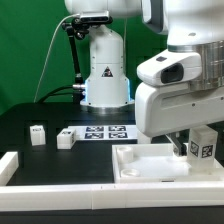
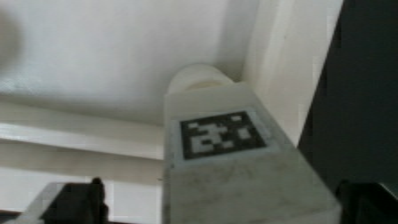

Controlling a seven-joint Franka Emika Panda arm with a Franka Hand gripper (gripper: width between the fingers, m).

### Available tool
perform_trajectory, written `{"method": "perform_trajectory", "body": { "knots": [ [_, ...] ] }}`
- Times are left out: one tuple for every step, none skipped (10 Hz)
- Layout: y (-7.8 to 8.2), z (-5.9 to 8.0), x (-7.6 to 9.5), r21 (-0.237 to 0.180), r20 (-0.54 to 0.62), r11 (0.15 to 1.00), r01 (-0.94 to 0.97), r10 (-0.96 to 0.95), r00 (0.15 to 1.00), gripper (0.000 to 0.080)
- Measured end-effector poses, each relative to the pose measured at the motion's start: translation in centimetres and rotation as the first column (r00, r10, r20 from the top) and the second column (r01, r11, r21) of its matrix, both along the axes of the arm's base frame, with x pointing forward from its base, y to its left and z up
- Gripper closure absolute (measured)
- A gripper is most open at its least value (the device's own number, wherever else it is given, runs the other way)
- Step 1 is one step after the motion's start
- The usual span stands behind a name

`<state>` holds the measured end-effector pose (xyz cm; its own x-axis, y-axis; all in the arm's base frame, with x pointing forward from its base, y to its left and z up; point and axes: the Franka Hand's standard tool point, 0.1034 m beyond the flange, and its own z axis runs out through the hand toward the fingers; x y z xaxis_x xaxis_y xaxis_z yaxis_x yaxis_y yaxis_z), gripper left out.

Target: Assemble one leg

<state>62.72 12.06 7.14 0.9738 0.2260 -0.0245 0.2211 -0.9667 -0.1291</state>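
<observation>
Exterior view, left to right: white rail (image 1: pixel 10 166) at tabletop (image 1: pixel 30 115) edge; two loose posts (image 1: pixel 37 134) (image 1: pixel 66 138); marker board (image 1: pixel 107 131); square panel (image 1: pixel 150 166). End effector (image 1: pixel 192 150) low over panel's right corner. Leg (image 1: pixel 204 149) upright there, just beside the fingers, tag showing. Wrist view: leg (image 2: pixel 222 140) runs between spread fingers (image 2: pixel 79 203), with a gap on one side. Not gripped.

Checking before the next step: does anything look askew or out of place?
Nothing stands out. The small white tagged plastic leg is upright over the large white rimmed panel, at the gripper.
</observation>
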Motion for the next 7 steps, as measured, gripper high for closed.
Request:
{"method": "perform_trajectory", "body": {
  "knots": [
    [-0.01, 0.0, 0.0, 0.0, 0.0, 1.0, 0.0, 0.0, 1.0, 0.0268],
    [-0.01, 0.0, 0.0, 0.0, 0.0, 1.0, 0.0, 0.0, 1.0, 0.0416],
    [-0.1, -0.01, 0.02, -0.001, 0.0, 1.0, 0.001, -0.001, 1.0, 0.0416],
    [-0.09, -0.01, 0.02, -0.001, 0.0, 1.0, 0.003, -0.003, 1.0, 0.0509],
    [-0.13, -0.01, 0.03, -0.002, -0.002, 1.0, 0.021, -0.021, 1.0, 0.0509],
    [-0.18, -0.02, 0.03, -0.002, -0.009, 0.998, 0.07, -0.07, 0.997, 0.0509],
    [-0.36, -0.03, 0.05, -0.007, -0.024, 0.981, 0.194, -0.194, 0.981, 0.0509]
  ]
}}
